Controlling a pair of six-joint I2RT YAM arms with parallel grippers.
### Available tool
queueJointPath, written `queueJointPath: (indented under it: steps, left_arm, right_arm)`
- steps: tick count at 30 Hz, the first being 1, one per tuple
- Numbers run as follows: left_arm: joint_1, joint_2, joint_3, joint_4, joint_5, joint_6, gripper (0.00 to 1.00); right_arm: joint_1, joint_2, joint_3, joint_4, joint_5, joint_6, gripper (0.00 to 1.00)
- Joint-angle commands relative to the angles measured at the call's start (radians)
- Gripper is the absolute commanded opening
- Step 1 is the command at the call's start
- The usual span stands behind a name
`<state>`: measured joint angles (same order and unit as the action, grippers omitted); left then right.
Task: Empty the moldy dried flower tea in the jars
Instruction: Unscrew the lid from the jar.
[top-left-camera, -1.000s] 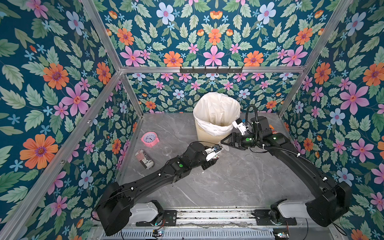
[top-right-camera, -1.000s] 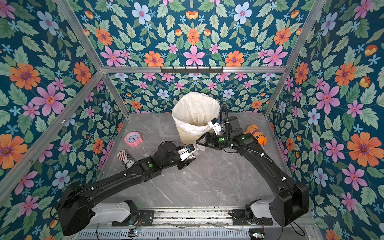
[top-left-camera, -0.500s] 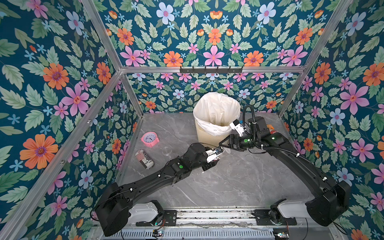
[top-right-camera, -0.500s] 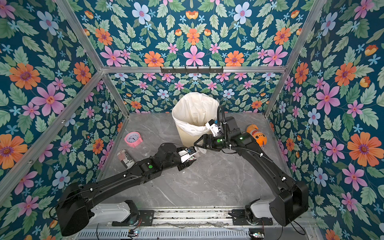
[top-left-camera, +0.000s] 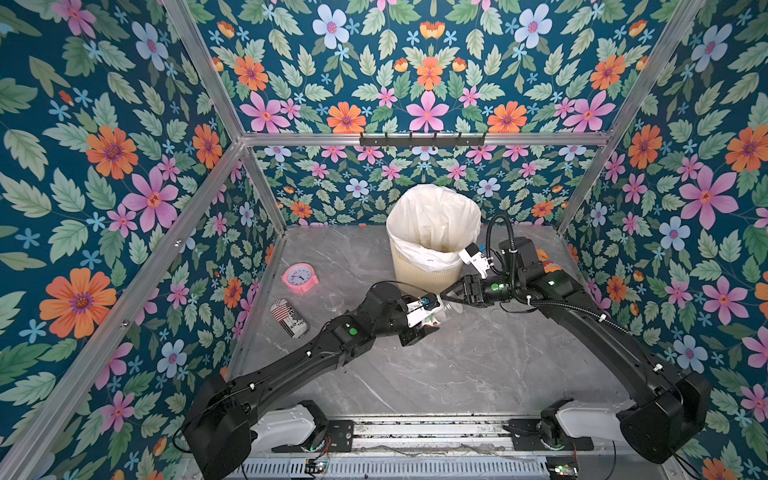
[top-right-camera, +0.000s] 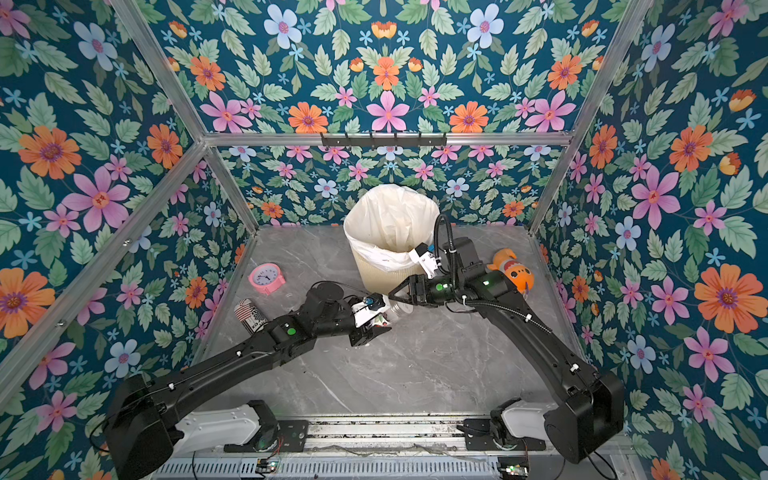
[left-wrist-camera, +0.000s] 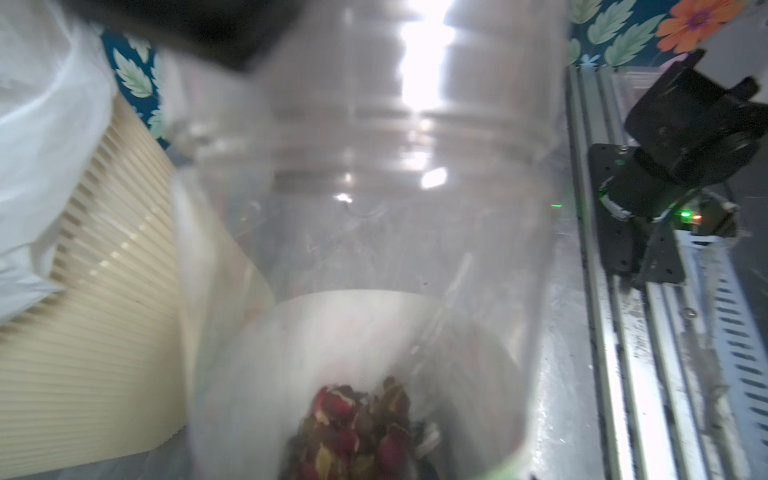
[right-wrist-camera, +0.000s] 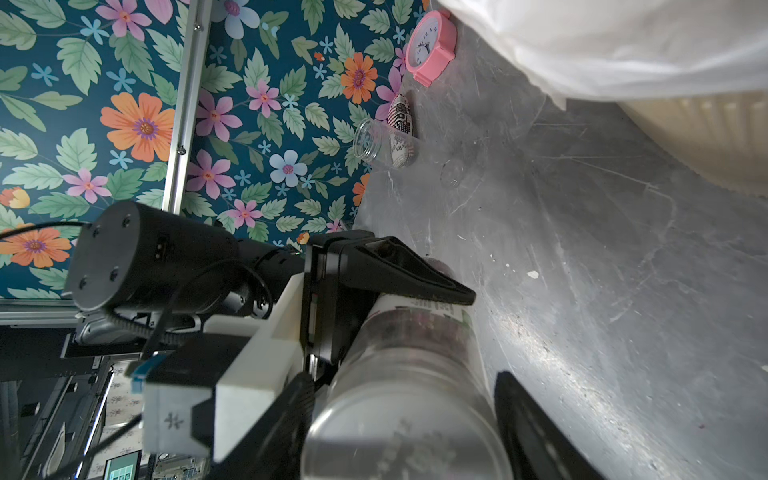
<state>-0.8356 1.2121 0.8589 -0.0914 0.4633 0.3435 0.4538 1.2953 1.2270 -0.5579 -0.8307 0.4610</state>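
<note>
**Labelled jar (right-wrist-camera: 415, 365)**, held clear of the tabletop (top-left-camera: 457, 365), just in front of the lined bin (top-left-camera: 419, 276) that stands at the middle of the far edge.

- **Left gripper (top-left-camera: 434, 318):** fingers pinching the jar across its label.
- **Right gripper (top-left-camera: 448, 300):** fingers straddle the jar's free end. Whether they press on it cannot be told.
- **Second jar (right-wrist-camera: 376, 145):** apparently empty, standing upright near the left edge.

**Hazards, as judged:**
- The smooth plastic may twist or slip if the two grips pull unevenly.
- If the threaded end is open and dips, the moldy dried flower tea (left-wrist-camera: 357, 436) would spill on the tabletop short of the bin.

**Orientation:** the long axis is roughly level and runs along the far edge. The threaded end points toward the right edge and the base toward the left gripper. The tea is heaped at the base. Whether a lid is on is unclear.
</note>
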Motion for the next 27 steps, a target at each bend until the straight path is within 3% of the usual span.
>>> queueJointPath:
  steps: [1,11,17,22,27]
  left_arm:
    - [0.010,0.016,0.037,-0.035,0.212,-0.001,0.57]
    - [0.055,0.099,0.132,-0.178,0.550,-0.009,0.58]
    - [0.054,0.129,0.170,-0.261,0.574,0.041,0.59]
    - [0.054,0.108,0.144,-0.209,0.437,0.045,0.58]
    - [0.051,0.042,0.031,-0.012,0.178,0.009,0.59]
  right_arm:
    - [-0.002,-0.008,-0.004,-0.025,-0.025,-0.072,0.61]
    - [0.000,-0.111,-0.073,-0.001,-0.180,-0.275,0.61]
    - [0.001,-0.132,-0.076,-0.075,-0.247,-0.439,0.67]
    - [-0.002,-0.119,-0.035,-0.067,-0.164,-0.370,0.87]
    - [-0.076,-0.091,-0.026,0.041,-0.103,-0.076,0.90]
